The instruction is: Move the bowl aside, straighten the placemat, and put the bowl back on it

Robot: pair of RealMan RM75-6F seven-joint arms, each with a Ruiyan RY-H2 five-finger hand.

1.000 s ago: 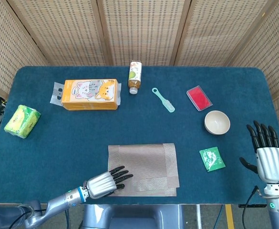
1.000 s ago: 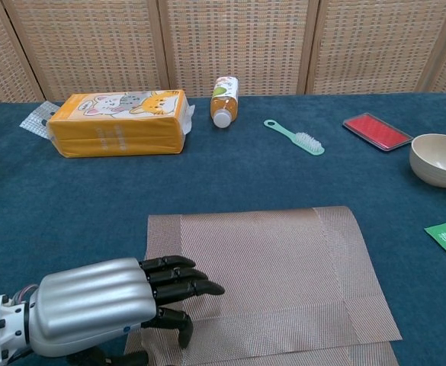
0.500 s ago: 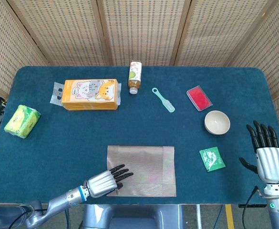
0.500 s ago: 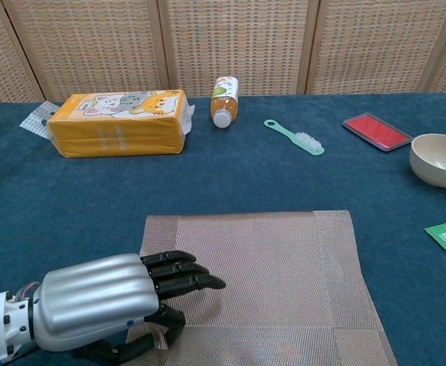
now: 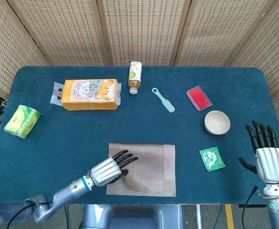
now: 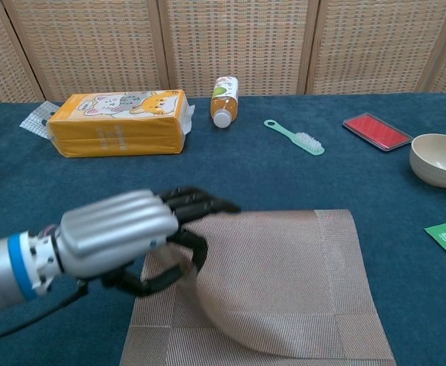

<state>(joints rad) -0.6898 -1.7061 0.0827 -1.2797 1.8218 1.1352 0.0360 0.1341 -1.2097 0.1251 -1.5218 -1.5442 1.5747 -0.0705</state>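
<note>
The beige woven placemat [image 5: 153, 169] [image 6: 283, 282] lies near the table's front edge, squared to it. My left hand [image 5: 111, 168] [image 6: 123, 232] is over the mat's left part and grips its left edge, thumb under and fingers on top. That side is raised and curls in a bulge. The cream bowl [image 5: 217, 122] [image 6: 439, 158] stands upright on the blue cloth, to the right of the mat and apart from it. My right hand [image 5: 265, 152] hovers at the table's right front corner with fingers spread and nothing in it; the chest view does not show it.
An orange cat-print box [image 5: 90, 94] [image 6: 116, 122], a bottle on its side [image 5: 135, 77] [image 6: 224, 100], a green brush [image 5: 163, 99] [image 6: 295, 137] and a red flat case [image 5: 199, 98] [image 6: 378, 130] lie along the back. A green packet [image 5: 211, 159] sits between mat and right hand. A yellow-green pack [image 5: 22, 121] lies far left.
The doubled-over mat went from a skewed lie to square. My left hand then moved forward over its left part, took the edge and lifted it. The right hand stayed put.
</note>
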